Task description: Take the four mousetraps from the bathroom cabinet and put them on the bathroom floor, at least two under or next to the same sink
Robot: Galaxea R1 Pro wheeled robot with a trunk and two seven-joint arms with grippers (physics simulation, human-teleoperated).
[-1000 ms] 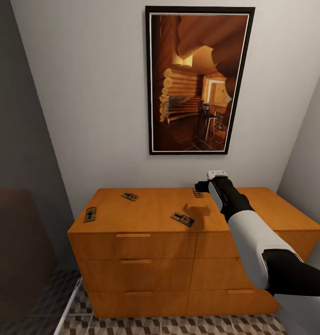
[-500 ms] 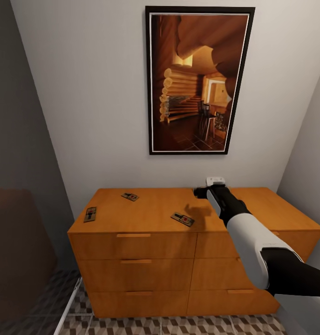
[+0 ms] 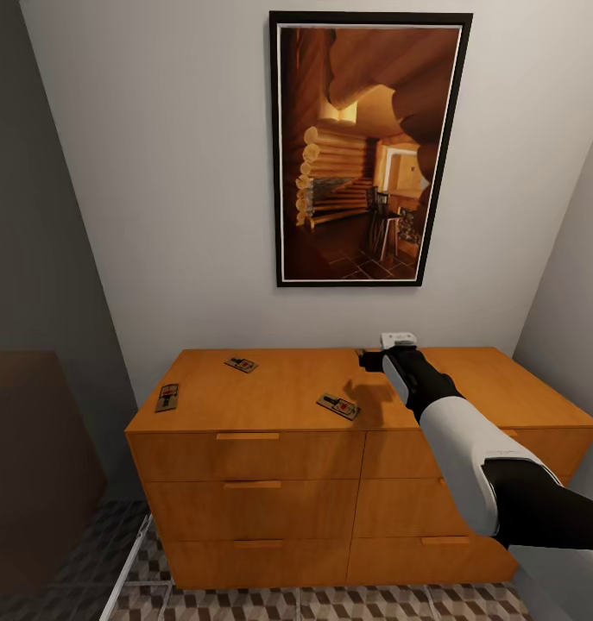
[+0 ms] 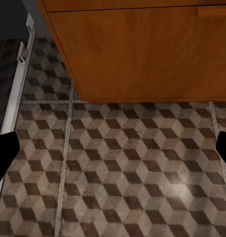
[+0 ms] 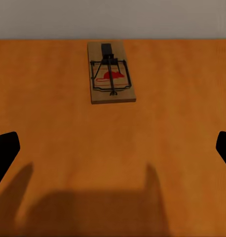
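The right arm is seen stretched forward and upward from the lower right of the head view, its white forearm and black wrist reaching over the cabinet [image 3: 287, 448], with the right end effector [image 3: 375, 359] held low over the rear part of the flat top, close to the wall. In the right wrist view the two dark fingertips [image 5: 5, 148] are set wide apart at the frame's edges, nothing between them, so the end effector is spread open and empty. A mousetrap [image 5: 111, 72] is framed straight ahead of it, flat on the orange-brown top near the wall, its wire bar and red mark plainly seen; the fingers' shadow is cast on the wood short of it, and no contact is made.

Three more mousetraps are picked out on the cabinet top in the head view: one at the left edge [image 3: 167, 397], one toward the rear left [image 3: 241, 365], and one near the front, about mid-width [image 3: 337, 406], just beside the arm's shadow. All lie flat and well apart from each other.

A framed picture of a log interior [image 3: 369, 148] is hung on the wall above the cabinet.

In the left wrist view the left end effector [image 4: 113, 148] is pointed down at the bathroom floor [image 4: 123, 173] by the cabinet's base, its dark fingertips [image 4: 4, 153] wide apart at the frame's edges and holding nothing.
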